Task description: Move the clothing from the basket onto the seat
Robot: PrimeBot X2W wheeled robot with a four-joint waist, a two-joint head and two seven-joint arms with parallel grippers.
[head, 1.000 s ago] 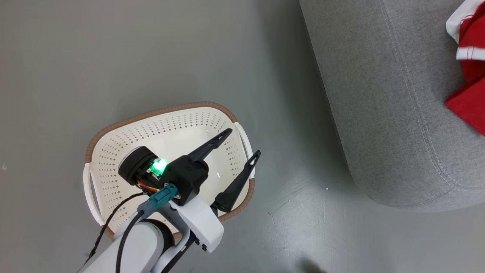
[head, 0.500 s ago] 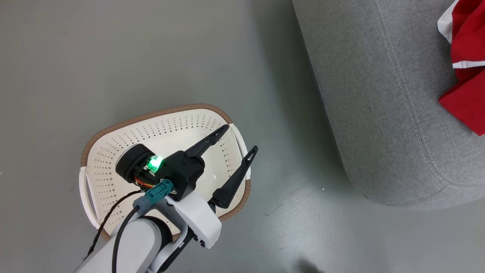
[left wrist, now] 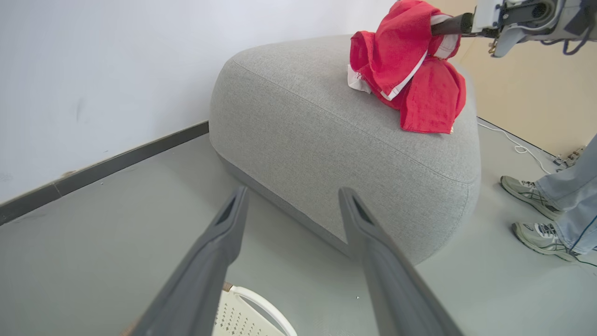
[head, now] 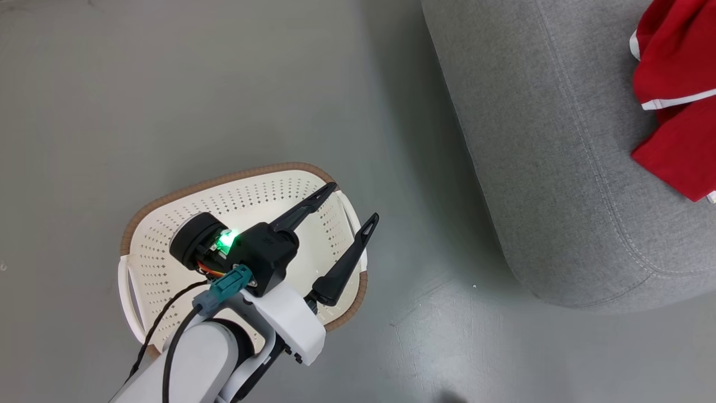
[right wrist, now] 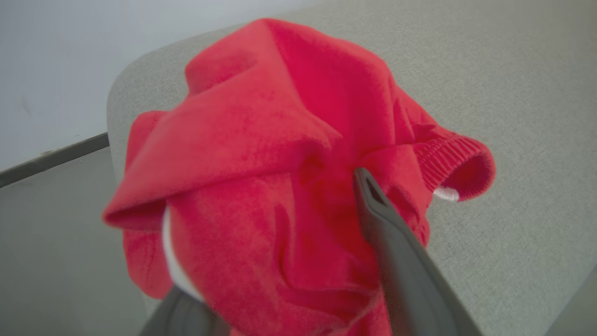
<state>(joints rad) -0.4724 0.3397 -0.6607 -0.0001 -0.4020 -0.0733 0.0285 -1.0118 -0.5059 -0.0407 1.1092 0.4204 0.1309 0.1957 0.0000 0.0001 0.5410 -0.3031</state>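
Clothing (left wrist: 410, 79) sits bunched in a red, white-trimmed heap on top of the grey seat (left wrist: 326, 140), well apart from the cream basket (head: 162, 235) on the floor (head: 168, 84). The right hand (left wrist: 440, 26) is at the top of the heap, its fingers apart with cloth bunched between and over them. It is opening to release the cloth. The left hand (head: 353, 202) hovers over the basket, fingers spread wide, holding nothing.

Head cam looks straight down at the floor (head: 168, 84), basket (head: 251, 193) and one end of the seat (head: 531, 140). Left wrist cam sits low, facing that seat side-on. Right wrist cam's super close to the clothing (right wrist: 280, 116) on it.
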